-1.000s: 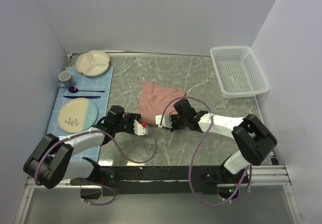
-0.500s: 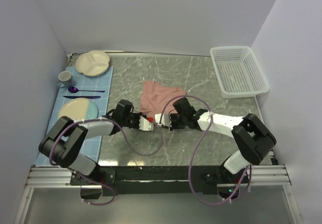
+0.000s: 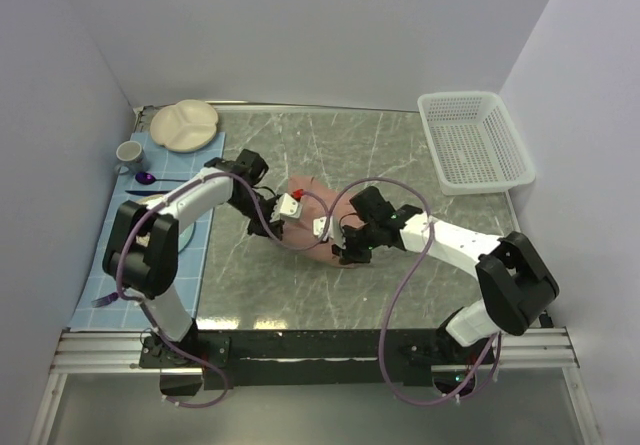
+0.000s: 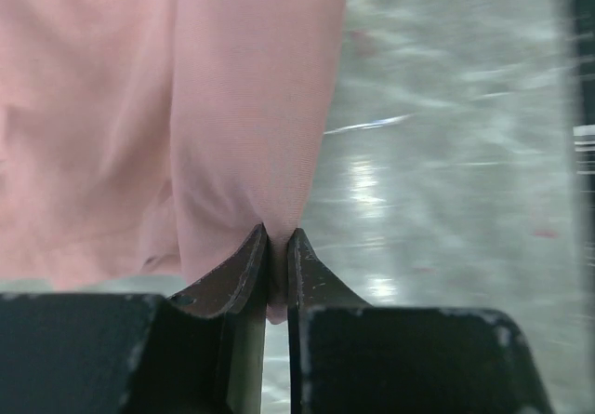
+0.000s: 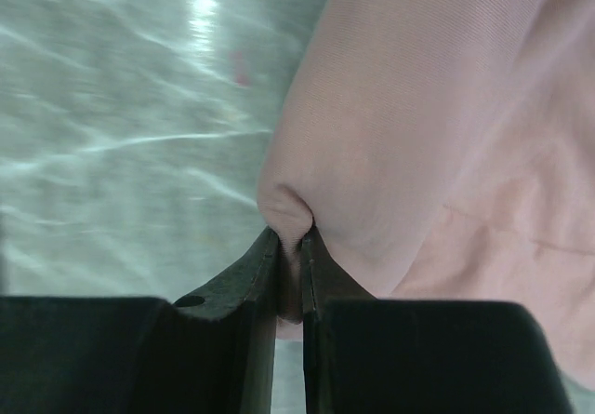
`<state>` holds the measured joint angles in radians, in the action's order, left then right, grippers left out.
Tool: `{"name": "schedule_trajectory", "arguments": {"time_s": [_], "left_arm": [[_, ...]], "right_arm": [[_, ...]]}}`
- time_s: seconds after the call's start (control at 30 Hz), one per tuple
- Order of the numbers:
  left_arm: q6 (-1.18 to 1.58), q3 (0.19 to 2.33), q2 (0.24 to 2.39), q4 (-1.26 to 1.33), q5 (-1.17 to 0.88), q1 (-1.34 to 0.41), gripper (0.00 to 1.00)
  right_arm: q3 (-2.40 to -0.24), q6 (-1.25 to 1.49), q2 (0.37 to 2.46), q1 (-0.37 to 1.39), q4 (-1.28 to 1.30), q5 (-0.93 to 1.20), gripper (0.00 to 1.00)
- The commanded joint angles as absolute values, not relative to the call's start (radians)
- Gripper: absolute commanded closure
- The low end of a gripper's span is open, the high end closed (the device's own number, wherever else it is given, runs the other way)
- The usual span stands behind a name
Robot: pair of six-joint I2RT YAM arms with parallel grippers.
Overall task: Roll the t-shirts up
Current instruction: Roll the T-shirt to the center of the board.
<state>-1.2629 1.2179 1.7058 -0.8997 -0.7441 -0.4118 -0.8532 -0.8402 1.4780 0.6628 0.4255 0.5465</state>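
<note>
The pink t-shirt (image 3: 318, 197) lies bunched up near the middle of the grey worktop (image 3: 400, 155). It sits between the left arm (image 3: 195, 197) and the right arm (image 3: 450, 237). The left hand (image 4: 276, 233) is pinched tight on a fold of the cloth, with only a thin bit of pink between its two fingers. The right hand (image 5: 293, 237) is pinched tight on another fold in the same way. Both hands sit close together over the shirt.

The shirt looks soft, thin and light. It bends and droops where it is held, so it will not hold a shape by itself. It will likely sag, crease and slide a little on the smooth, shiny worktop. It is not a thing that breaks. For a neat roll, the best place to hold is probably one straight edge, like the hem, with a hand near each corner.

A lot is hard to see. From above, the hands and arms cover much of the shirt. The sleeves, the neck and any print cannot be made out. The wrist views show only plain pink cloth very close up. So it is not clear which part of the shirt each hand has.
</note>
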Motion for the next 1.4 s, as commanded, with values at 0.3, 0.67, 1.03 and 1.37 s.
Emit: {"name": "schedule_trajectory", "arguments": {"time_s": [0.3,0.67,1.03,1.37], "left_arm": [[-1.261,1.431,1.954,-1.333,-0.907,-0.456,0.93],[-1.106,1.568,2.137,-1.172,-0.868,-0.419,0.92],[-1.097,1.58,2.213,-1.183,-0.847,-0.414,0.92],[-1.097,1.698,2.29,-1.298,-0.884,-0.416,0.91]], "right_arm": [[-0.982,-0.721,1.569,0.508,0.764,0.876,0.9],[-1.072,-0.759,1.763,0.423,0.795,0.874,0.89],[-1.069,-0.681,1.717,0.341,0.738,0.839,0.68],[-0.793,-0.69,1.179,0.303,0.484,0.689,0.3]]}}
